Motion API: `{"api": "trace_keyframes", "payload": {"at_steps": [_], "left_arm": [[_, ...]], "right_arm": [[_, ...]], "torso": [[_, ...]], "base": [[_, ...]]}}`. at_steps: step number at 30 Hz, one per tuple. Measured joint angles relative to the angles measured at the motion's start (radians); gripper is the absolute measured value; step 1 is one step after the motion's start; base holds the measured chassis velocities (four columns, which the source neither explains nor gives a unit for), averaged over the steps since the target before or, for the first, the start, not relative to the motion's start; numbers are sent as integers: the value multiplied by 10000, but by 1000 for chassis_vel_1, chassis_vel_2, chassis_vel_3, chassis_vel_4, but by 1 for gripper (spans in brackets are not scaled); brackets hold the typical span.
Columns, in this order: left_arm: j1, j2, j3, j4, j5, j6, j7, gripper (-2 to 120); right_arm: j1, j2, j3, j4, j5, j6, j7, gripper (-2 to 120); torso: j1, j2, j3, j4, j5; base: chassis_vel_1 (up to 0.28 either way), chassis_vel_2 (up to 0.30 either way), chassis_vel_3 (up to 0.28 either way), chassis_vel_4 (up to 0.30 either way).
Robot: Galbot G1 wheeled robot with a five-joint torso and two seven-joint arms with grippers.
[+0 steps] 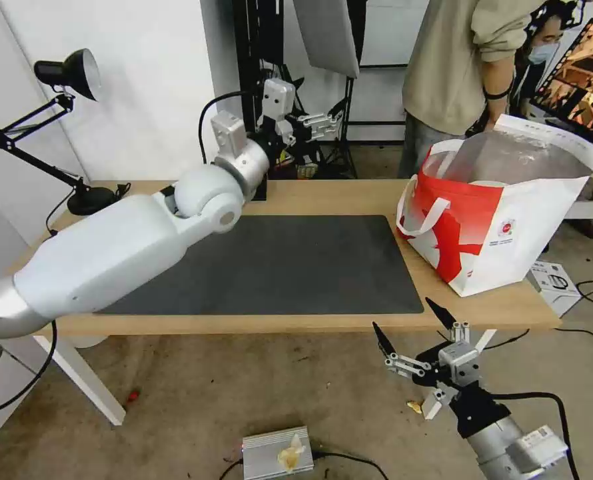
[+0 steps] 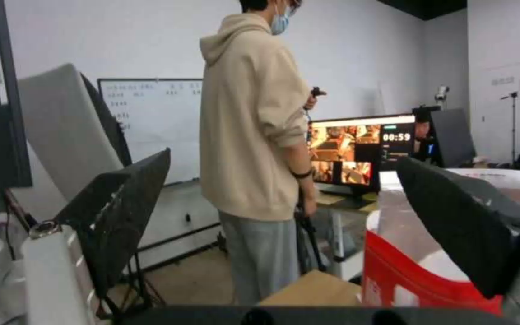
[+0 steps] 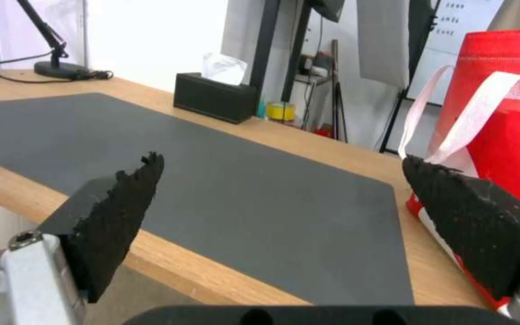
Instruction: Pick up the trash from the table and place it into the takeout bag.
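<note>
My left arm (image 1: pixel 123 247) is a smooth white shell with a round ball joint, silver rings and a black cable looping above. My right gripper (image 1: pixel 413 333) carries pointed black fingers (image 3: pixel 122 203) with gritty, toothed pads (saw-edged) on silver linkages with small bolts. My right wrist (image 1: pixel 503 433) is grey metal with a black collar and cable.

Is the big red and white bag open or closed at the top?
Open. The takeout bag stands upright on the table, its mouth spread wide so the silver lining shows. Its white handles hang loose outside.
</note>
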Motion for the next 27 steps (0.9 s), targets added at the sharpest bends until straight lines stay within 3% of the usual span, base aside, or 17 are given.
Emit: {"api": "trace_keyframes", "payload": {"at_steps": [6,15,25,27], "left_arm": [[569,436,-262,-487,-178,3,196,100],[2116,1348,-1314,-1508,-226,110,770,100],[4154,2375,-3219,-2597,243,116,1273,100],[5284,2704,-4090,-2968,614,102,1444,100]], "right_arm": [[0,0,0,0,0,0,0,100],[0,-1,0,0,0,0,0,100],[0,0,0,0,0,0,0,100],[0,0,0,0,0,0,0,100]], "torso": [[0,0,0,0,-1],[-1,0,0,1,-3],[-1,0,0,1,-2],[-1,1,0,3,-2]], "base": [[0,0,0,0],[0,0,0,0],[0,0,0,0],[0,0,0,0]]}}
